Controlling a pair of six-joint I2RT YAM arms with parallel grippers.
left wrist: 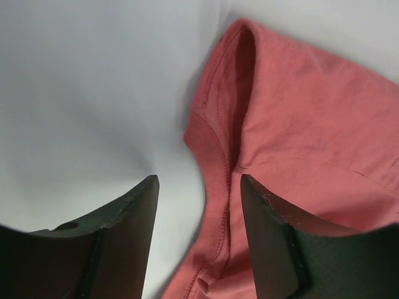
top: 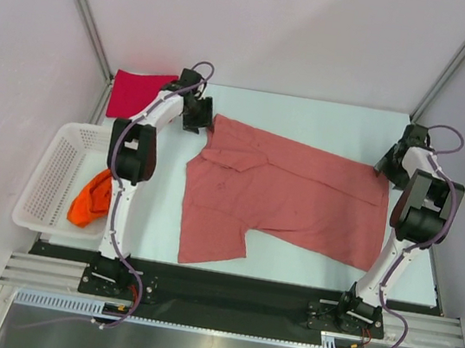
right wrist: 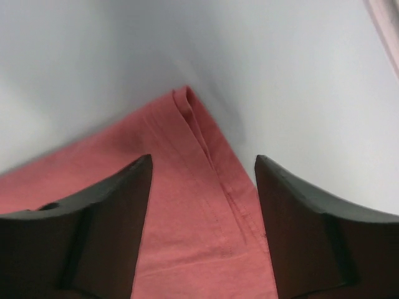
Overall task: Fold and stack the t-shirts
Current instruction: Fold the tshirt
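A salmon-pink t-shirt (top: 290,196) lies spread across the table, neck at the left, hem at the right. My left gripper (top: 199,116) is open over its far left corner; the left wrist view shows the sleeve edge (left wrist: 215,156) between the fingers (left wrist: 131,212). My right gripper (top: 388,167) is open over the far right hem corner (right wrist: 187,99), seen between its fingers (right wrist: 293,205). A folded crimson t-shirt (top: 136,92) lies at the back left. An orange t-shirt (top: 92,197) is bunched in the basket.
A white mesh basket (top: 56,172) stands at the table's left edge, beside the left arm. Metal frame posts rise at the back corners. A black strip and rail run along the near edge by the arm bases.
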